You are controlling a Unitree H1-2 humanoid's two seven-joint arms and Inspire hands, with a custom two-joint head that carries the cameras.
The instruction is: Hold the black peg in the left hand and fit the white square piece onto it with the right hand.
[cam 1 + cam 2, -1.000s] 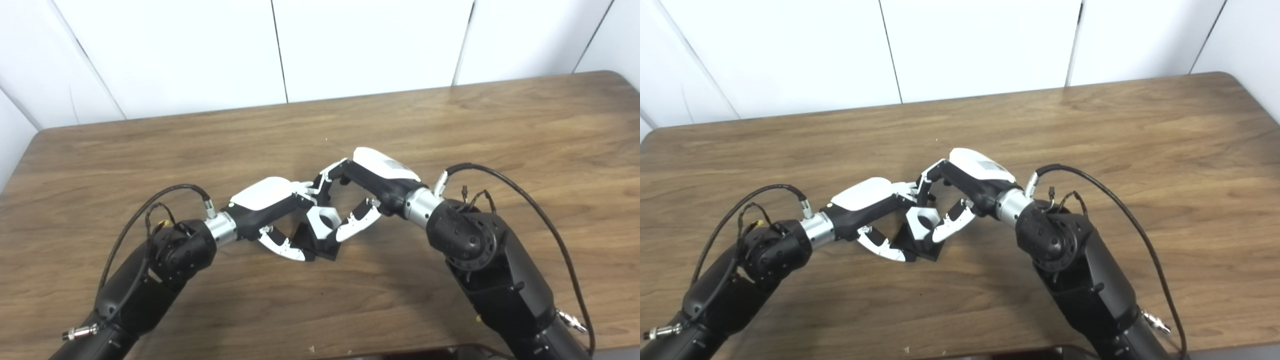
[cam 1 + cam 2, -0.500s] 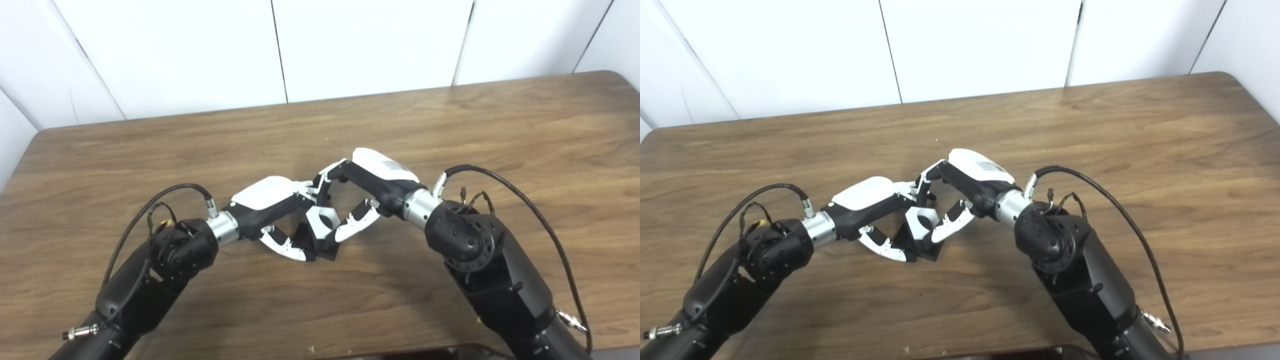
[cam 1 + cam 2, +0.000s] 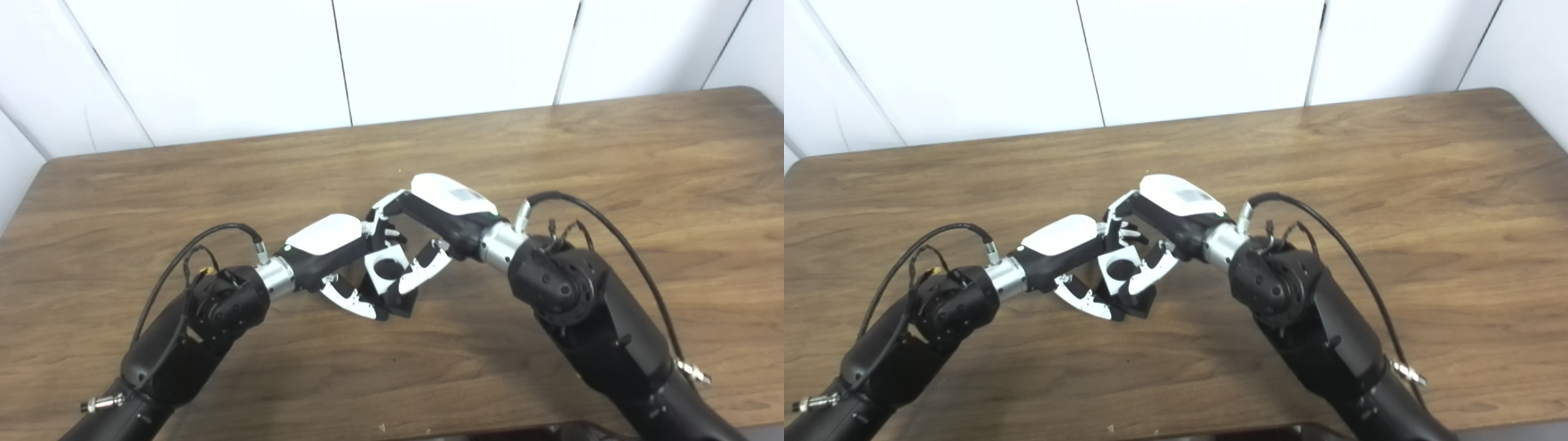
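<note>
The peg (image 3: 401,300) is a black piece low over the table (image 3: 612,153), near its middle, mostly hidden by the two hands that meet there. The square (image 3: 387,267) sits at its top, white with a round hole that looks dark inside (whether the peg already fills it cannot be told).

The left hand (image 3: 327,245) is clamped on the peg, thumb below and fingers behind. The right hand (image 3: 429,211) pinches the square, its thumb (image 3: 422,272) on the near edge and its fingers (image 3: 1118,217) curled over the far edge.

The right eye view shows more of the peg's black base (image 3: 1142,300) under the right thumb; the left eye view shows the square's upper corner more plainly.
</note>
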